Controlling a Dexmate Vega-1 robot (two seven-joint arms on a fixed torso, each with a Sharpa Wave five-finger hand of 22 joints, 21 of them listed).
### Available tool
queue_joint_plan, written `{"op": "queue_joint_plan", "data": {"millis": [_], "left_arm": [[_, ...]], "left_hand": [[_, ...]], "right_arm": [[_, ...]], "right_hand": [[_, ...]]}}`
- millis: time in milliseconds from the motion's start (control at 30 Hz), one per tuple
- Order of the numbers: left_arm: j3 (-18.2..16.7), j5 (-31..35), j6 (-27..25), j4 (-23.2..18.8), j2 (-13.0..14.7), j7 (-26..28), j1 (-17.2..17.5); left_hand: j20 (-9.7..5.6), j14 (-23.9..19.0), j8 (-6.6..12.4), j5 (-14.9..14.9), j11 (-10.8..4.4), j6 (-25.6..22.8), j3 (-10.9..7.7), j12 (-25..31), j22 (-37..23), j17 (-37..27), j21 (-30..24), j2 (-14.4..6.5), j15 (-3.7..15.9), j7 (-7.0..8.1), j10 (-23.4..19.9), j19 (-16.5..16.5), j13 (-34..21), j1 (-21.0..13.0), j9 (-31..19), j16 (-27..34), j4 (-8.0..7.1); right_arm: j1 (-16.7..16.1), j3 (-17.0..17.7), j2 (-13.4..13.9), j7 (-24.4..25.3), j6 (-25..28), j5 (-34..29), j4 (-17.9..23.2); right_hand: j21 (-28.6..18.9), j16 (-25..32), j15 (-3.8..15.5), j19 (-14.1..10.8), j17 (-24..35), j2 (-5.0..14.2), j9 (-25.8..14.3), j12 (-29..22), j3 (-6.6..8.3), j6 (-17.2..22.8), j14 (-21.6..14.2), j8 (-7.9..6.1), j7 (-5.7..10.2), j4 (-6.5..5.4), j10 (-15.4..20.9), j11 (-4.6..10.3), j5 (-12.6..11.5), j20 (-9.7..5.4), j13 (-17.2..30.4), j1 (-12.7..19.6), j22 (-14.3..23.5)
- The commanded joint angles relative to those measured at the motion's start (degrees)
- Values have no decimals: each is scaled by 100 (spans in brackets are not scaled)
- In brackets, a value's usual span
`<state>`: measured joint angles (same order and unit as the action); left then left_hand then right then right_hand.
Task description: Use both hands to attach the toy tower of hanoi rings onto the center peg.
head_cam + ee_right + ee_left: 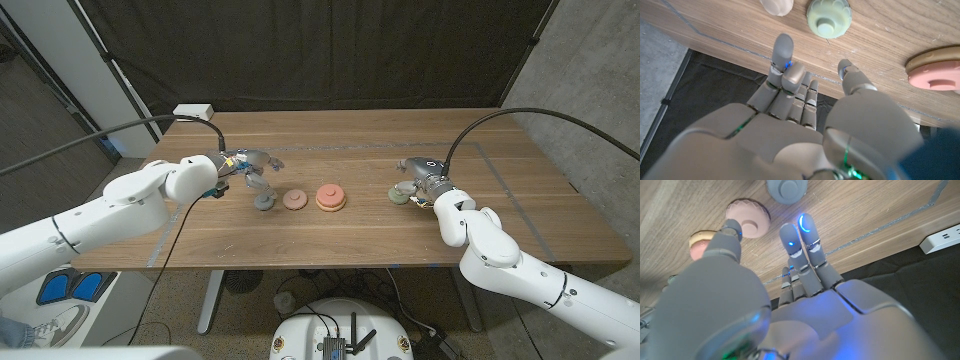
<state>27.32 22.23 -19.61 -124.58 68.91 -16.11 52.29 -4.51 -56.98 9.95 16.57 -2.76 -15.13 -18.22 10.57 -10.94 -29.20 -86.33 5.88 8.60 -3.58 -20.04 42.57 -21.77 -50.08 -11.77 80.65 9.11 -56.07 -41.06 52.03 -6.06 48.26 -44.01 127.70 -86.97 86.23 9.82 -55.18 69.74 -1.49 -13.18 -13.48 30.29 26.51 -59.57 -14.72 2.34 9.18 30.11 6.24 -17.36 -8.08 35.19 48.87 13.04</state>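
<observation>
In the left wrist view the grey ring is cut by the picture's edge, and the left hand covers part of the orange base. In the right wrist view the cream piece is cut off, and so is the base's far side. In the head view the cream piece is too small to tell, hidden beside the right hand.

It was a robot lab: a black curtain hung behind a wooden table with cables.
</observation>
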Motion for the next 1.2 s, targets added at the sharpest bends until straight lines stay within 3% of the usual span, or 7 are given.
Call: {"op": "queue_joint_plan", "data": {"millis": [33,1200], "left_arm": [[204,380,177,162,-219,-63,-130],[669,988,517,786,-947,-137,-370]], "left_hand": [[-732,16,52,-7,-11,23,18,58,-9,-2,11,40,389,2,-30,-25,9,-17,-10,0,1],[-731,-32,132,-12,-23,-59,46,131,-9,-3,-14,22,387,15,-83,34,52,-73,11,83,4]], "right_arm": [[35,-23,-9,-8,7,22,-17],[123,-66,-34,-7,61,44,-60]], "right_hand": [[-29,-12,258,33,24,19,-33,13,41,49,16,4,7,-2,28,-12,12,-437,30,-37,4],[-42,-33,260,48,21,36,-37,26,62,73,47,12,6,6,49,-8,5,-436,75,-49,-5]]}}
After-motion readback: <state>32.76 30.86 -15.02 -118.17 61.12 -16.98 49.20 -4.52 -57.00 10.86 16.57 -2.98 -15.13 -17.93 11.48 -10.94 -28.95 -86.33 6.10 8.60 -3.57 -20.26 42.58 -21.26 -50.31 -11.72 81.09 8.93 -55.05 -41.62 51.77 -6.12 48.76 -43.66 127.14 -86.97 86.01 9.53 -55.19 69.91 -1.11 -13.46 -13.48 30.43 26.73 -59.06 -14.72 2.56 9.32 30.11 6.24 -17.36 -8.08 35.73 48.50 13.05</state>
